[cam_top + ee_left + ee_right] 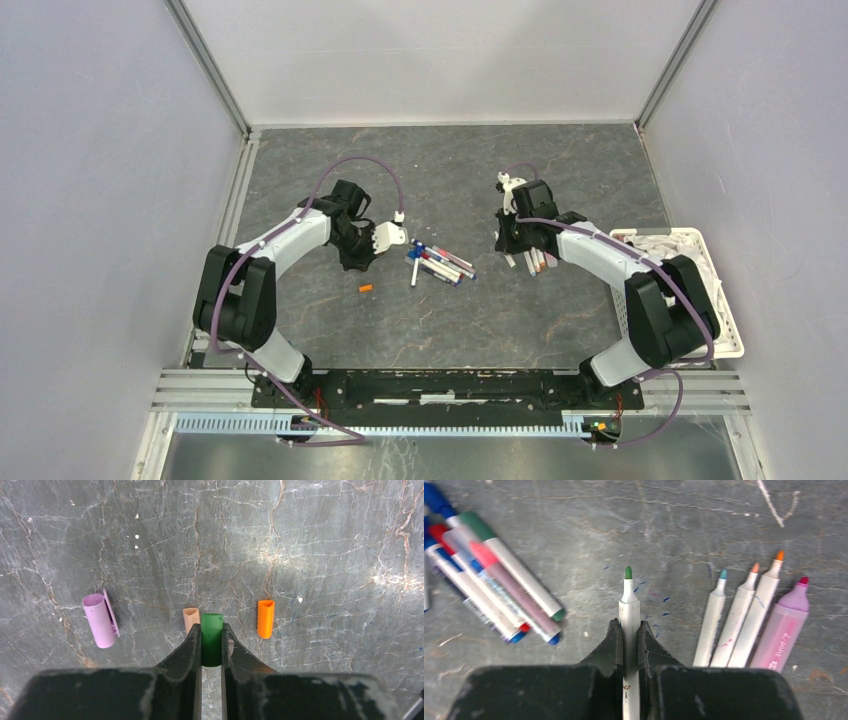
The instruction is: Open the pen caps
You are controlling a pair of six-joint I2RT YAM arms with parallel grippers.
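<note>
Far left, left wrist view: short lilac plastic cap with side clip [100, 621] flat on the grey marbled tabletop [310, 540]. Next along, small pale peach cap [190, 618], lower end hidden behind a finger, right against the short green plastic cap [212, 650]. Left gripper [211, 627] nearly closed, pinching that green cap; cap's near end hidden by the gripper body, resting or lifted unclear. Just right, short orange plastic cap [265, 618], apart from the fingers.

Centre of table: loose heap of capped white-barrelled pens [440, 263], partly cut off at the right wrist view's edge.

Right gripper [629, 629] clamped tight on a thin white pen with bare green tip [628, 597], rear barrel hidden. Beside it, row of four uncapped pens [744, 620], back ends hidden.

Far right: white plastic basket [735, 345] holding white cloth [665, 245], partly behind the right arm.
</note>
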